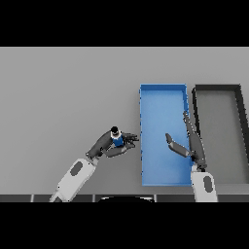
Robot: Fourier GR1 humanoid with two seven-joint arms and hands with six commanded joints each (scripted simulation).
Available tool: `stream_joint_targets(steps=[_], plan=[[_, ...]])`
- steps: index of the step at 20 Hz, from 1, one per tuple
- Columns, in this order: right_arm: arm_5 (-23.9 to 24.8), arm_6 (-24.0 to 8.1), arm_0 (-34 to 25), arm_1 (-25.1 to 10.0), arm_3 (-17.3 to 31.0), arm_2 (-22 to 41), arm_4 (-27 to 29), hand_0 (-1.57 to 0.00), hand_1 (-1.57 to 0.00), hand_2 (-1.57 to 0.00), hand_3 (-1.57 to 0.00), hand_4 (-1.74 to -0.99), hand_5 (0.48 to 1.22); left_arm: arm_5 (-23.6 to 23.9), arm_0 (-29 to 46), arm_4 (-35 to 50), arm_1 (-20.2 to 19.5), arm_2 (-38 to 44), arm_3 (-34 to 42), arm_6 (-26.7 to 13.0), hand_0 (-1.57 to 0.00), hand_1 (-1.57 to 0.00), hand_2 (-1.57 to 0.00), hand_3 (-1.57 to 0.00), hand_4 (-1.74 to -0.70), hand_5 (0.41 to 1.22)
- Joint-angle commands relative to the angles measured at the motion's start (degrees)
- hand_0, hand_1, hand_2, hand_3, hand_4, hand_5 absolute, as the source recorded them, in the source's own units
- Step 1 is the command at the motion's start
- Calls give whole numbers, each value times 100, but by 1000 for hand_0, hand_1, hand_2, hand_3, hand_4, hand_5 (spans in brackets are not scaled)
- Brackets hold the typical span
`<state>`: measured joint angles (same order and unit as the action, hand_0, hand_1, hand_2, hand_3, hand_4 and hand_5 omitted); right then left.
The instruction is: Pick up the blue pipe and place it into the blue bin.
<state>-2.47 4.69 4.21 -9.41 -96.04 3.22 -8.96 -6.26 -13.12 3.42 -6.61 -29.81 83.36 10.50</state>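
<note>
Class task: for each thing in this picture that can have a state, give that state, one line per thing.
blue pipe: held off to the left of the bin, not yet inside.
blue bin: holds nothing.
dark bin: holds nothing.
left robot hand: curled round the pipe.
right robot hand: open, over the blue bin, holding nothing.

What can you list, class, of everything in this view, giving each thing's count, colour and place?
blue pipe: one, blue with a dark top end, held in the left hand, left of the blue bin
blue bin: one, blue, right of centre on the table
dark bin: one, dark grey, right beside the blue bin
table: one, grey
left hand: one, dark, fingers curled round the pipe
right hand: one, dark, fingers straight, over the blue bin's right part
</note>
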Motion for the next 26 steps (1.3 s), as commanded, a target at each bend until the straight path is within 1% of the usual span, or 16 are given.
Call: stream_joint_targets(steps=[1, 2, 6, 8, 9, 11, 13, 15, 17, 18, 19, 20, 21, 23, 25, 26], plan=[[-27, -50, -16, -45, -2, -9, -4, 1, 1, 1, 1, -1204, 640, -49, -80, 69, 35, -4, 160, -190, -1544, -1548, -1551, -1550, -1466, 1212], [-2, 10, 0, -30, 36, -5, -32, 1, 1, 1, 1, -1194, 642, -115, -141, 78, 25, -5, 270, -175, -1549, -1553, -1555, -1554, -1466, 1214], [28, 111, 70, -14, 101, 43, -147, 1, 1, 1, 1, -1161, 644, -227, -316, 26, 159, -73, 491, -517, -1562, -1563, -1564, -1564, -1467, 1218], [24, 194, 83, -45, 12, -1, -88, 1, 1, 1, 1, -1155, 642, -283, -290, -12, 114, -69, 602, -602, -1565, -1566, -1567, -1567, -1467, 1219], [17, 147, 33, -76, -2, -20, -74, 1, 1, 1, 1, -1151, 643, -309, -250, -15, 97, -61, 652, -636, -1566, -1567, -1568, -1568, -1467, 1220], [124, 127, 164, -36, -144, 10, -167, 1, 1, 1, 1, -1141, 643, -352, -211, -48, 87, -27, 647, -652, -1568, -1569, -1569, -1569, -1466, 1220], [294, 98, 412, 51, -363, 71, -332, 1, 1, 1, 1, -1138, 643, -358, -208, -74, 199, -30, 635, -678, -1569, -1569, -1570, -1570, -1466, 1220], [470, 72, 742, 148, -614, 160, -541, 1, 1, 1, 1, -1188, 643, -365, -178, -181, 210, -32, 608, -684, -1570, -1570, -1570, -1570, -1466, 1220], [586, -16, 809, 196, -743, 178, -641, 1, 1, -2, 1, -1184, 642, -424, -274, -174, 209, 80, 541, -696, -1570, -1570, -1570, -1570, -1467, 1220], [571, 30, 824, 187, -895, 160, -578, 1, 1, -20, 1, -1187, 642, -467, -213, -203, 251, 36, 514, -628, -1570, -1570, -1571, -1571, -1467, 1220], [327, 211, 771, 177, -988, 105, -169, 1, -2, -41, 1, -1195, 648, -465, -236, -233, 284, 48, 527, -646, -1571, -1571, -1571, -1571, -1467, 1221], [12, 253, 784, 217, -1129, 140, 270, 1, -12, -67, 0, -1198, 641, -462, -235, -274, 314, 43, 537, -645, -1571, -1571, -1571, -1571, -1467, 1221], [-348, 25, 712, 90, -1325, 109, 754, 1, -22, -89, -1, -1202, 624, -494, -157, -275, 356, 7, 555, -637, -1571, -1571, -1571, -1571, -1467, 1221], [-873, -501, 514, -258, -1647, 103, 1426, 1, -29, -120, -1, -1215, 607, -556, -152, -300, 339, 54, 554, -617, -1571, -1571, -1571, -1571, -1467, 1221], [-1236, -967, 120, -493, -1902, 220, 1949, 1, -18, -117, 0, -1228, 588, -622, -149, -262, 315, 110, 681, -639, -1571, -1571, -1571, -1571, -1467, 1221], [-1380, -1256, -98, -663, -1994, 244, 2184, 1, -14, -111, 0, -1237, 577, -620, -166, -273, 370, 105, 680, -747, -1571, -1571, -1571, -1571, -1467, 1221]])
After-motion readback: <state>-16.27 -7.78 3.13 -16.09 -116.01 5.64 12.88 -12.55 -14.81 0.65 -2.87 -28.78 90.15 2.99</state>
